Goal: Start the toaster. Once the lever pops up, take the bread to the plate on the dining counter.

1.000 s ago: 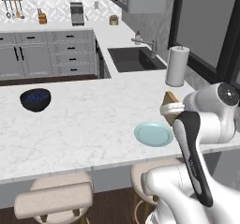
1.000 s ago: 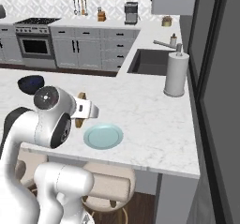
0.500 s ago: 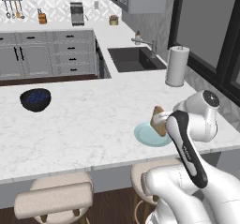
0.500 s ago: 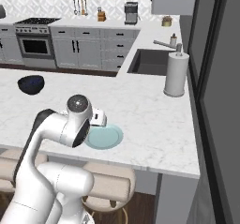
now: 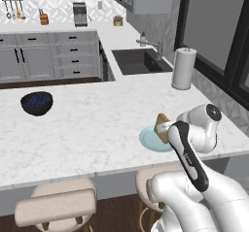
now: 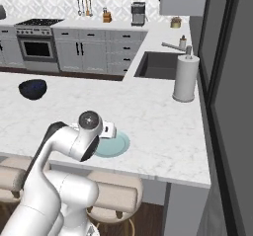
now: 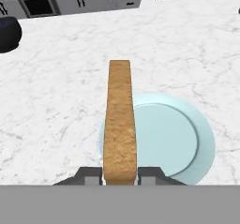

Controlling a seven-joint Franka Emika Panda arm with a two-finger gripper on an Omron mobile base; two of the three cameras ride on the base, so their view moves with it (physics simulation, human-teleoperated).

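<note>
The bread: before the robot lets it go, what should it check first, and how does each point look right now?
1. Bread pinched between both fingertips of the gripper: ok.
2. Plate empty and ready: ok, on the parts that show.
3. Bread over the middle of the plate: not ok; in the hand view it lines up with one side of the plate.
4. Bread lying flat for release: not ok; it is held on edge.
5. Bread down on the plate: cannot tell; how much gap is left is unclear.
6. Dark bowl out of the way: ok, well off to the side.
</note>
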